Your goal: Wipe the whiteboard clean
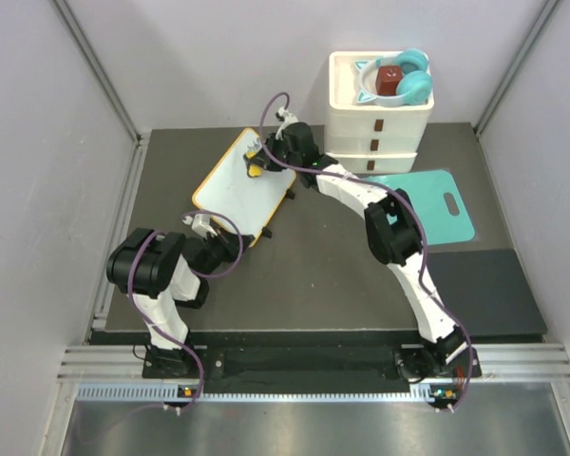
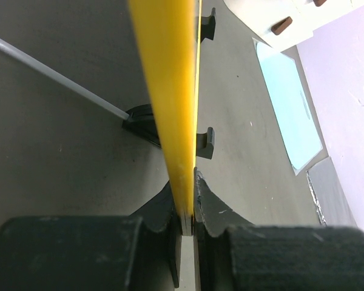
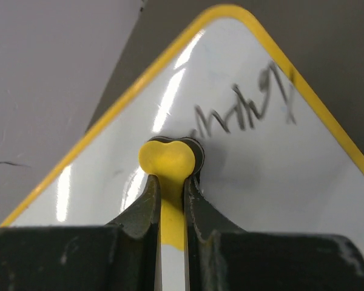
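Note:
The whiteboard has a yellow frame and lies tilted at the back left of the dark mat. My left gripper is shut on its near edge; in the left wrist view the yellow frame runs edge-on between my closed jaws, with black feet beside it. My right gripper is shut on a yellow eraser pressed on the board's white face. Black handwriting sits just beyond the eraser.
A white drawer unit stands at the back right with teal headphones and a red block on top. A teal cutting board lies right of the right arm, also in the left wrist view. Walls enclose the mat.

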Controlling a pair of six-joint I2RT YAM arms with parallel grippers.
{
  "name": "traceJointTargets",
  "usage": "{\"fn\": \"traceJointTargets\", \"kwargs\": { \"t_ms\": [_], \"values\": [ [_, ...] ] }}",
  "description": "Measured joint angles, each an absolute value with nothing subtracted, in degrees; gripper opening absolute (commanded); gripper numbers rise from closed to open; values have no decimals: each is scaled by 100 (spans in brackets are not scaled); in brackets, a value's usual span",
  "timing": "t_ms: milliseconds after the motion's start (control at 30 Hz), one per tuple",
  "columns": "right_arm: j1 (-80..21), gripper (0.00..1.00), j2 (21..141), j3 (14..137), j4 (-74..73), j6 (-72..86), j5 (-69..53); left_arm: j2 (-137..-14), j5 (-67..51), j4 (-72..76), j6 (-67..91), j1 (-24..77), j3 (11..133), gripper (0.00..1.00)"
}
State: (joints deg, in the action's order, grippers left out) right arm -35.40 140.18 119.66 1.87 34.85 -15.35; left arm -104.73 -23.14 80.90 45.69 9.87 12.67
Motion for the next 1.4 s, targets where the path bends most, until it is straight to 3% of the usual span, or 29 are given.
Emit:
{"fn": "traceJointTargets", "kwargs": {
  "t_ms": [333, 900, 1400],
  "values": [
    [-3704, 0, 14842, 13625, -27, 3570, -1135, -10409, -2285, 8038, 4644, 1024, 1264, 0],
    [-2930, 0, 15133, 13662, -388, 4320, -392, -10237, -2147, 7946, 4523, 1155, 1188, 0],
    [-3439, 0, 15071, 13574, 569, 3677, -91, -10125, -1968, 7876, 4484, 1319, 1188, 0]
  ]
}}
